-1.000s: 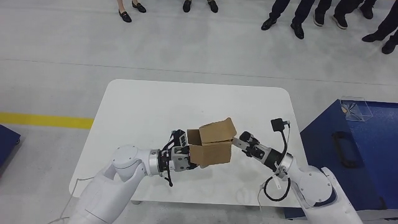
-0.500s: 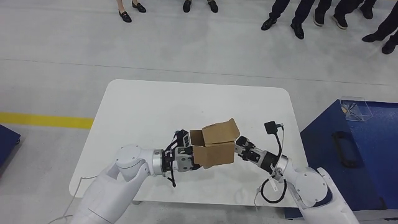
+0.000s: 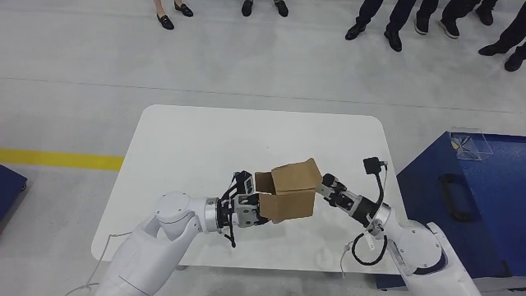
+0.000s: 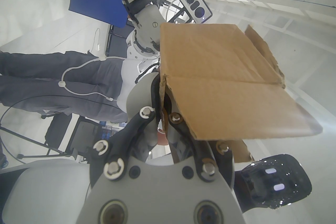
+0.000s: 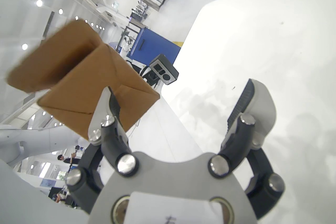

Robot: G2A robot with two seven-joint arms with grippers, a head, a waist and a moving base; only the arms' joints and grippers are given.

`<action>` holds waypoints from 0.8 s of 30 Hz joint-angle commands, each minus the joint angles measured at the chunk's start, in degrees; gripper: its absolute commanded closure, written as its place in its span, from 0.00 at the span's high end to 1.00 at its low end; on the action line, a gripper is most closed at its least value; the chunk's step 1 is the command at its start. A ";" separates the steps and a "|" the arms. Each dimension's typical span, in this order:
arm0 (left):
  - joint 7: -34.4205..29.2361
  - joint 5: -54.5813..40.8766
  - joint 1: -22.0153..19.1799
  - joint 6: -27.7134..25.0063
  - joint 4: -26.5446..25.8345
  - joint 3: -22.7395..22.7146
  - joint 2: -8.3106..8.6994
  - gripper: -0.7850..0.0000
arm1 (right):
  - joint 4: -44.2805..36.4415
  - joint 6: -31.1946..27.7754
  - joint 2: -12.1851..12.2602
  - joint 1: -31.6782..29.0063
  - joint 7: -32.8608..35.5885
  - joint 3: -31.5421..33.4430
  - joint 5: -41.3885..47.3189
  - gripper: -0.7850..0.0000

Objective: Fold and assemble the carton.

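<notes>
The white table (image 3: 205, 144) has rounded corners. Most of its top lies beyond the carton, toward the far edge and out to both sides. The near edge is close under the two arms. A blue cabinet (image 3: 468, 205) stands just off the table's right side, and the right arm's elbow sits between it and the near right corner.

The carton (image 3: 293, 191) is held up over the near middle of the table, between the two grippers. It is brown corrugated board, only partly squared up. One flap is tilted up on top and its open mouth is turned toward the left arm. In the left wrist view the carton (image 4: 223, 83) shows a ragged, torn edge on its far flap.

The left gripper (image 3: 256, 207) reaches in level from the left, its fingers (image 4: 147, 117) pinched tight on a panel edge. The right gripper (image 3: 323, 187) comes in from the right with its jaws spread wide. One finger (image 5: 105, 104) lies at the carton's (image 5: 78, 83) side and the other stands well apart over the table (image 5: 249, 25).
</notes>
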 commanded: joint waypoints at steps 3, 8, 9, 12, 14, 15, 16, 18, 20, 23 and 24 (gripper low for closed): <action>-0.09 0.11 0.06 -0.46 -0.06 -0.10 0.01 0.00 | 1.24 -1.95 0.34 -2.57 -4.91 7.40 4.80 1.00; -0.09 0.11 0.06 -0.46 -0.06 -0.10 0.01 0.00 | 1.15 -4.47 0.27 -5.73 -9.02 11.80 9.64 1.00; -0.09 0.11 0.06 -0.46 -0.06 -0.10 0.01 0.00 | 1.15 -4.47 0.27 -5.73 -9.02 11.80 9.64 1.00; -0.09 0.11 0.06 -0.46 -0.06 -0.10 0.01 0.00 | 1.15 -4.47 0.27 -5.73 -9.02 11.80 9.64 1.00; 0.55 0.25 0.18 0.25 -0.49 -0.15 0.04 0.00 | 1.15 -4.47 0.27 -5.73 -9.02 11.80 9.64 1.00; 2.53 -0.01 0.17 3.64 -1.56 -0.56 0.15 0.00 | 1.15 -4.47 0.27 -5.73 -9.02 11.80 9.64 1.00; 4.32 -1.54 0.25 8.08 -3.36 -1.00 0.21 0.00 | 1.15 -4.47 0.27 -5.73 -9.02 11.80 9.64 1.00; 5.15 -7.02 0.19 18.49 -7.06 -2.43 0.42 0.00 | 1.15 -4.47 0.27 -5.73 -9.02 11.80 9.64 1.00; 13.25 -10.80 0.20 25.25 -11.10 -4.70 0.44 0.00 | 1.15 -4.47 0.27 -5.73 -9.02 11.80 9.64 1.00; 29.68 -21.54 2.02 33.32 -16.16 -6.88 -0.32 0.00 | 1.15 -4.47 0.27 -5.73 -9.02 11.80 9.64 1.00; 35.04 -25.32 2.84 34.67 -17.45 -7.02 -0.68 0.00 | 1.15 -4.47 0.27 -5.73 -9.02 11.80 9.64 1.00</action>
